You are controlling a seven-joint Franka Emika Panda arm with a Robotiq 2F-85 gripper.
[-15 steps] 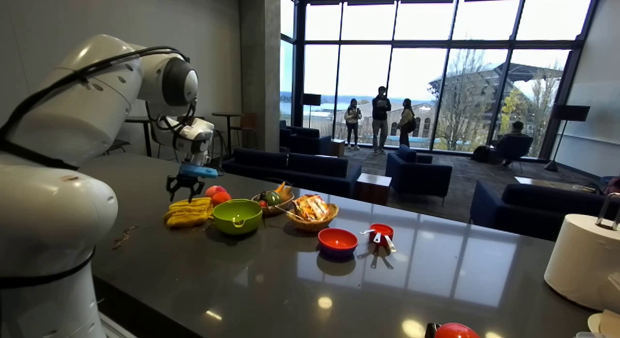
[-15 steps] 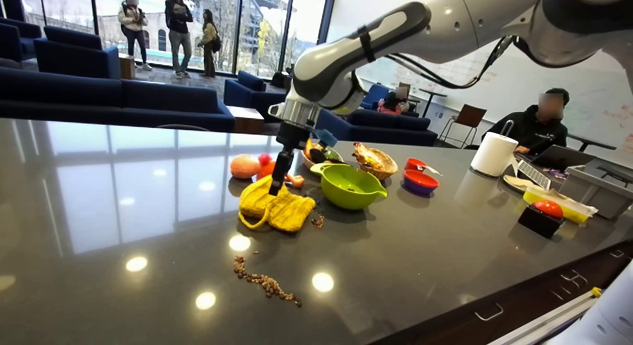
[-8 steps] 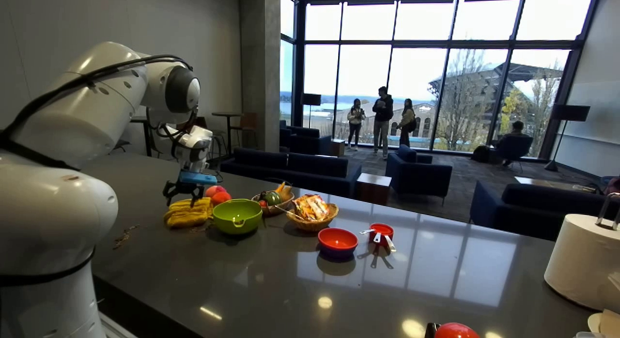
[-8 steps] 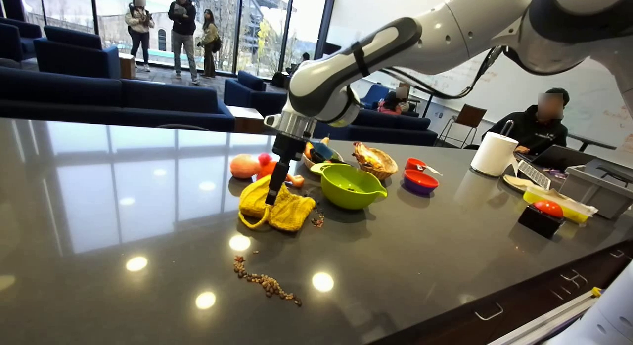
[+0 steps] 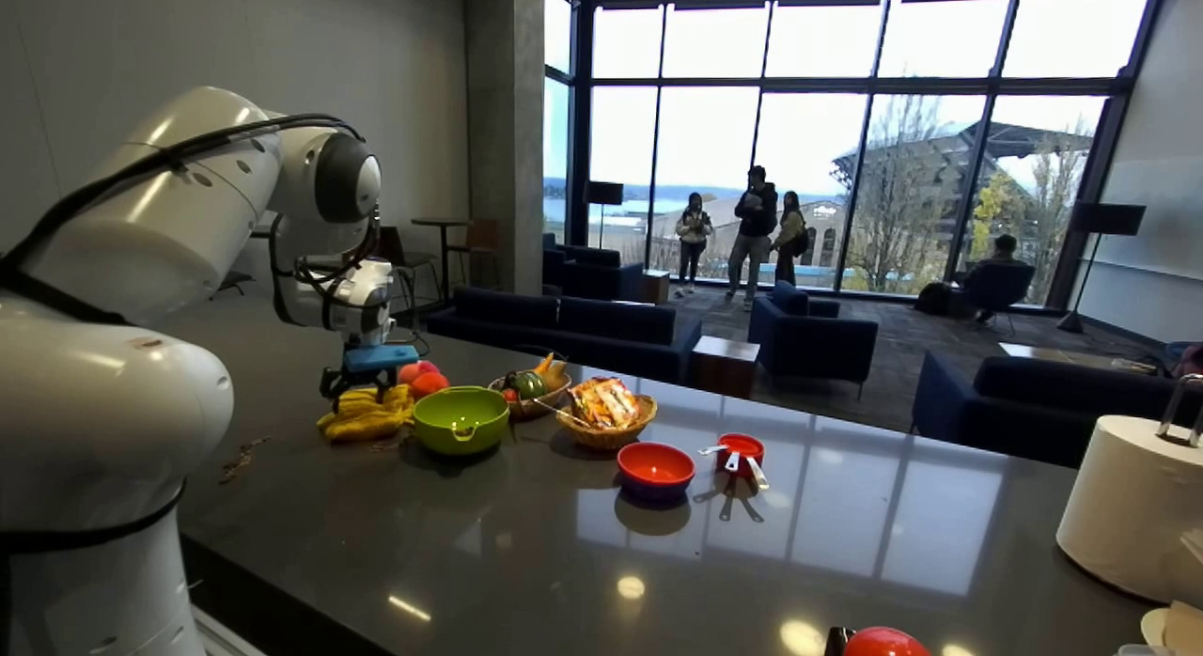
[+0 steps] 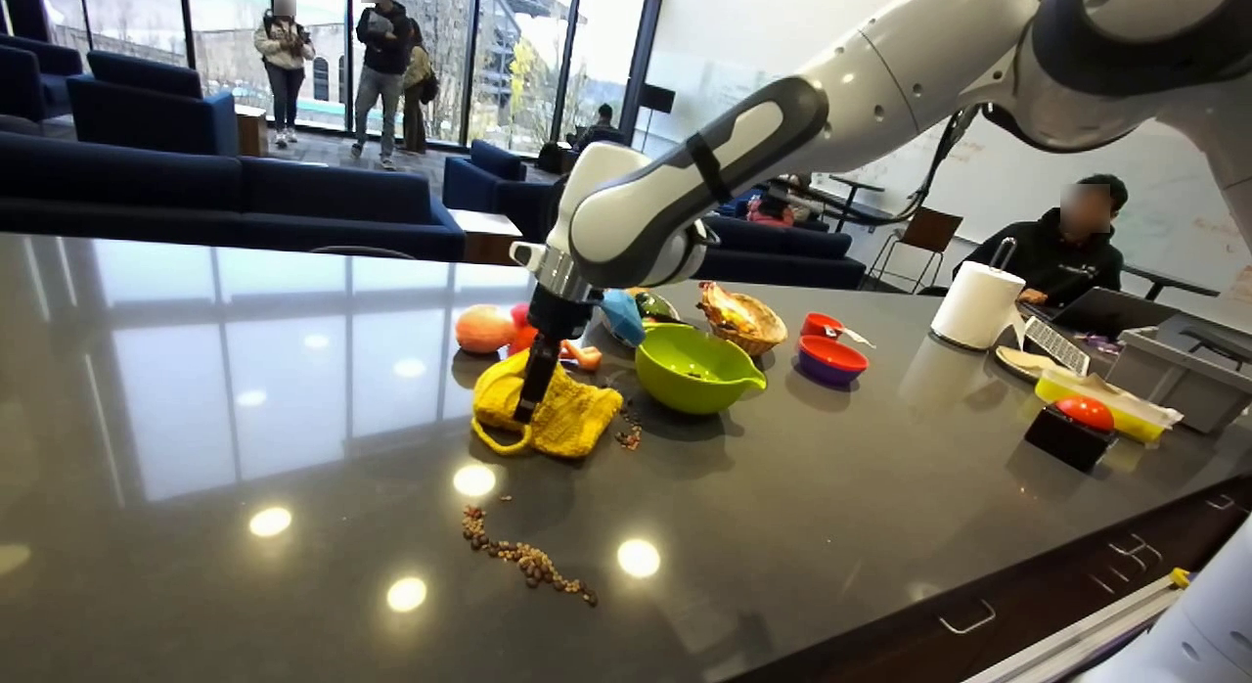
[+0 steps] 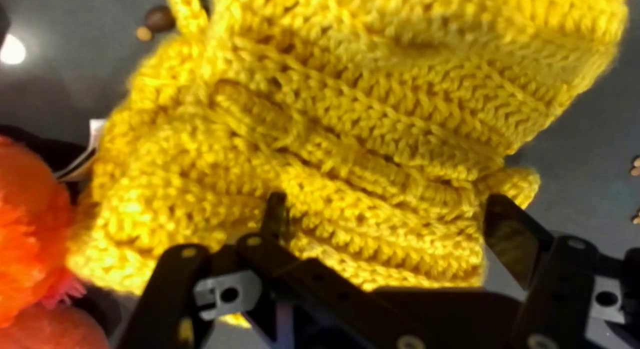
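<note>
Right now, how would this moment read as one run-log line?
Gripper: open | under it: yellow knit item | contact: unclear | grip: none visible | near item: green bowl, orange object

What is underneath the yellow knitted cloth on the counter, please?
The grey counter shows around the yellow knitted cloth, with small brown bits beside it. Anything directly underneath is covered and cannot be seen.

In the wrist view the fingers (image 7: 530,231) hide part of the yellow knitted piece (image 7: 340,114), which the picture's edge crops; whether they touch it is unclear. An orange thing (image 7: 27,219) is blurred and cut off at left. In an exterior view, specks (image 6: 695,375) in the green bowl (image 6: 675,393) are too small to identify.
</note>
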